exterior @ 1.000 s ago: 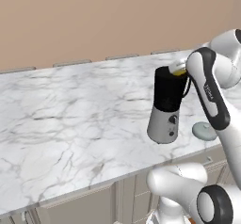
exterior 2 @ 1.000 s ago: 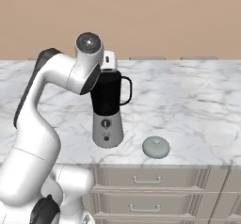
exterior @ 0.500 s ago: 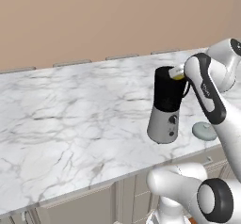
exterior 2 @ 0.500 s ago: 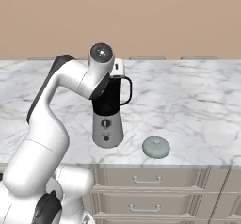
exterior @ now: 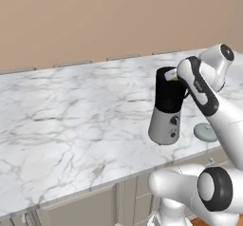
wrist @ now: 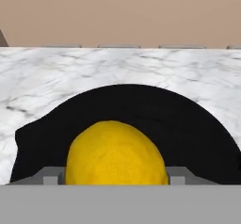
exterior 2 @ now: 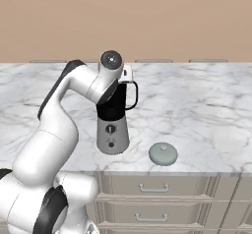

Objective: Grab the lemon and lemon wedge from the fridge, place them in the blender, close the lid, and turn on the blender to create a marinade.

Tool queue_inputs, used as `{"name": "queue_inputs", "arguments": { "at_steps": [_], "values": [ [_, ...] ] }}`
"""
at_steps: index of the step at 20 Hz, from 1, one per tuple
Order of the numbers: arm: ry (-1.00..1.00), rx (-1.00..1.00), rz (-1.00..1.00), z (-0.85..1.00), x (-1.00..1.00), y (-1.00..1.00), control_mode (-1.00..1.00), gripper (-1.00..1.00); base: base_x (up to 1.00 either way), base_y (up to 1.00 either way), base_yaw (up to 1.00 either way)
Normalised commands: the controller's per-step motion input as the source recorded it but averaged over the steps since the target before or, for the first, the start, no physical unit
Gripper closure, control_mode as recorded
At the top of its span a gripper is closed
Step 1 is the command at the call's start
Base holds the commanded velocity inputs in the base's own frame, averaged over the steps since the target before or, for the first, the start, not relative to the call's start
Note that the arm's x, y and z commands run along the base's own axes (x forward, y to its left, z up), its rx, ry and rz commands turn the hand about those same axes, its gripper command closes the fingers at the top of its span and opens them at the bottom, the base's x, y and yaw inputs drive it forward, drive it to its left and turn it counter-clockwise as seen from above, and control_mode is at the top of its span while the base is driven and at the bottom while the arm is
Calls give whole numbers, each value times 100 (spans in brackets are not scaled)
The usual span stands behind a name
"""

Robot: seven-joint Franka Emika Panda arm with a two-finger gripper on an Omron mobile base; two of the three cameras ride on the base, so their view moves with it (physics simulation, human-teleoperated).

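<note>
Pinching the lemon in the gripper just over the blender's open black jug on the marble counter, mid-drop, next needing release, lid lying beside.

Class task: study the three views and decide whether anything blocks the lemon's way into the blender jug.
Nothing visible does. The lemon sits between the gripper tips above the blender jug's open black mouth. The lid lies apart on the counter, beside the base.
</note>
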Motion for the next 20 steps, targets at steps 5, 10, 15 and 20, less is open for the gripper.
{"name": "queue_inputs", "arguments": {
  "at_steps": [5,10,15,20],
  "values": [
    [0,0,0,-20,37,0,-100,-100,0,0,0],
    [0,0,0,5,2,-1,-100,-100,0,0,0],
    [0,0,0,32,-32,0,-100,-100,0,0,0],
    [-4,0,0,42,-74,-1,-100,-100,0,0,0]
  ]
}}
